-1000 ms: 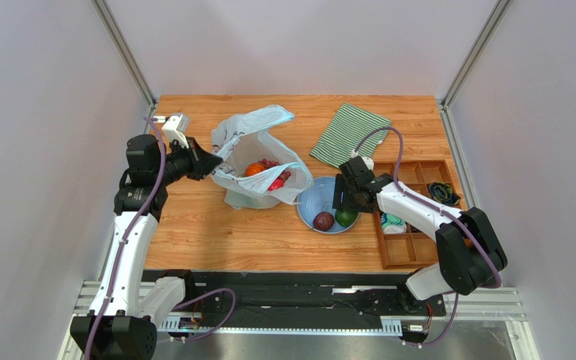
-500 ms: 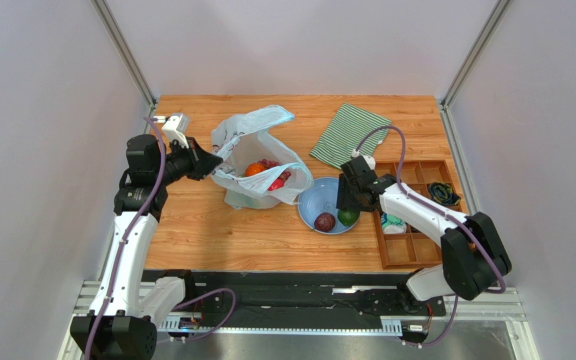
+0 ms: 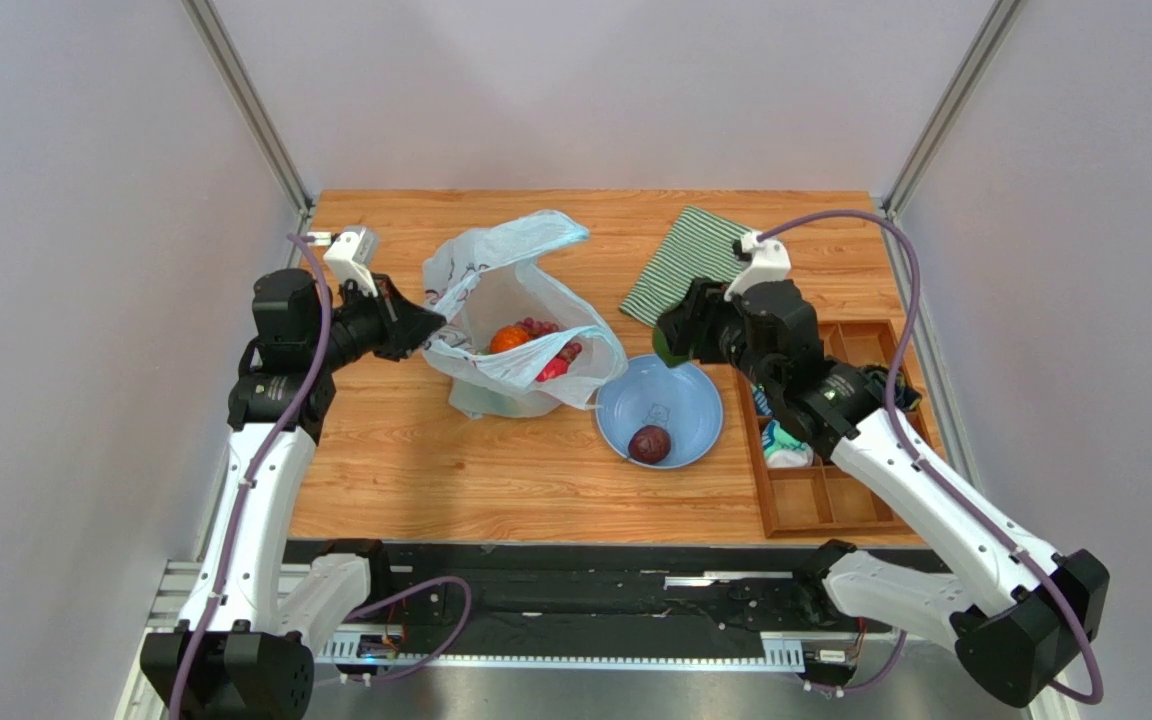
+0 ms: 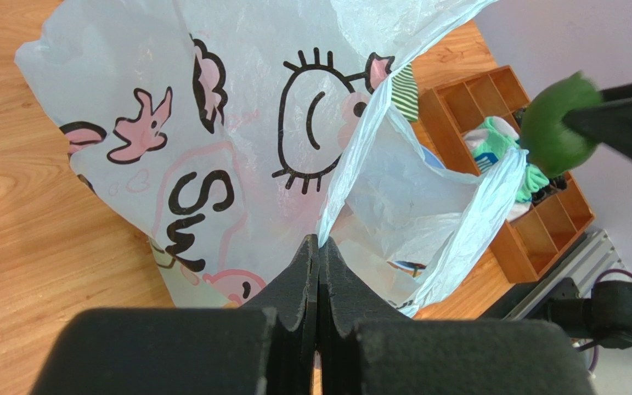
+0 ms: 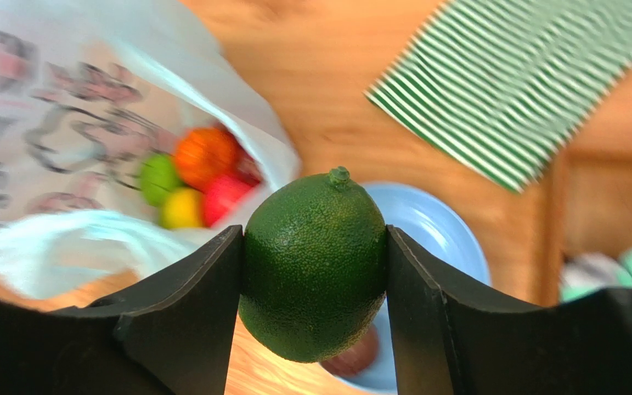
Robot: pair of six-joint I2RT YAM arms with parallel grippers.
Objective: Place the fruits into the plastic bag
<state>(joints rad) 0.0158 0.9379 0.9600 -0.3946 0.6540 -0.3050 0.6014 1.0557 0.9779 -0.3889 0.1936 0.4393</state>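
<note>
My left gripper (image 3: 420,321) (image 4: 319,247) is shut on the rim of the plastic bag (image 3: 515,278) (image 4: 237,140) and holds its mouth open. Inside the bag lie an orange fruit (image 3: 507,339) (image 5: 204,156), red ones (image 3: 552,366) (image 5: 227,199), grapes (image 3: 540,326) and a bright green ball (image 5: 158,177). My right gripper (image 3: 668,338) (image 5: 315,271) is shut on a dark green fruit (image 5: 315,263) (image 4: 554,127), held in the air above the blue plate (image 3: 687,387), right of the bag. A dark purple fruit (image 3: 650,443) lies on the plate.
A green striped cloth (image 3: 687,270) (image 5: 534,90) lies at the back right. A wooden compartment tray (image 3: 823,495) with small items stands at the right edge.
My right gripper has lifted the dark green fruit off the blue plate and risen toward the back. The left gripper and the bag have not moved.
</note>
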